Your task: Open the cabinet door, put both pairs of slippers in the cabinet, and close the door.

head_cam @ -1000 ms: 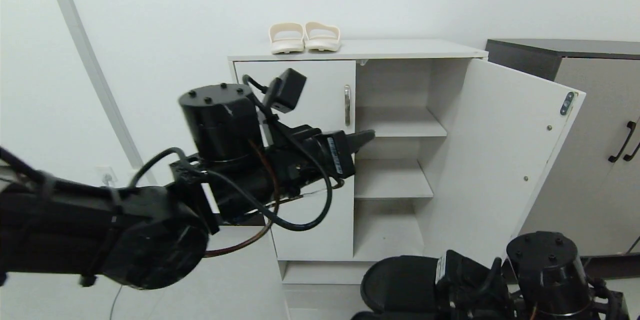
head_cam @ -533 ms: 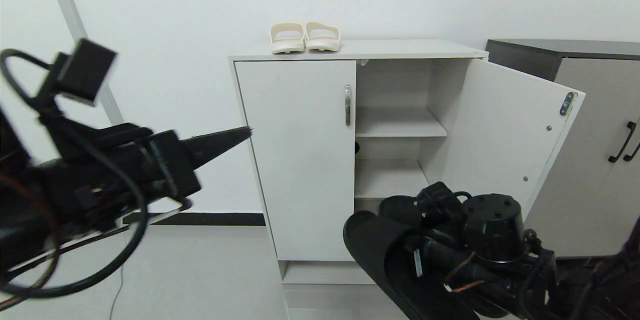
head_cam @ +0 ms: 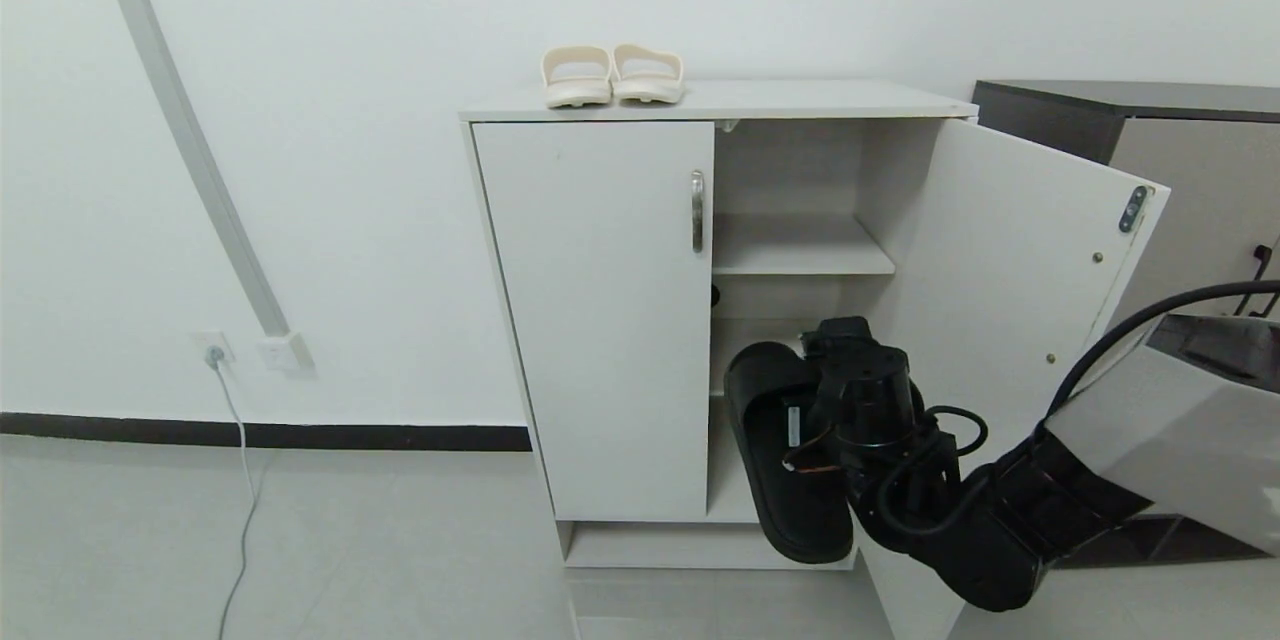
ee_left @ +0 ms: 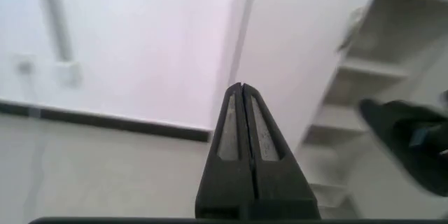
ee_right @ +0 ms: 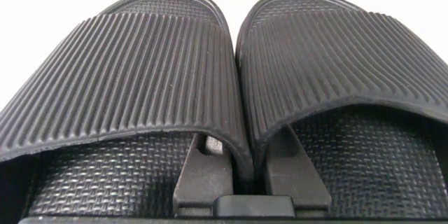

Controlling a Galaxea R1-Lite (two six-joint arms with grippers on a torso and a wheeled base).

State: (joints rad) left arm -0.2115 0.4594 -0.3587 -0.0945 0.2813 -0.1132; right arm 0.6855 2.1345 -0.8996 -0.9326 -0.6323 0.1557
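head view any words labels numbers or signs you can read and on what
None can be read.
Small white label against the black slippers: too small to read, and what it is stuck on I cannot tell.
Cabinet, cream slippers, wall socket: no print seen.

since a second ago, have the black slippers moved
Yes. The black slippers, held in the right gripper, have risen from the view's bottom edge to the open side of the cabinet, before its lower shelves.
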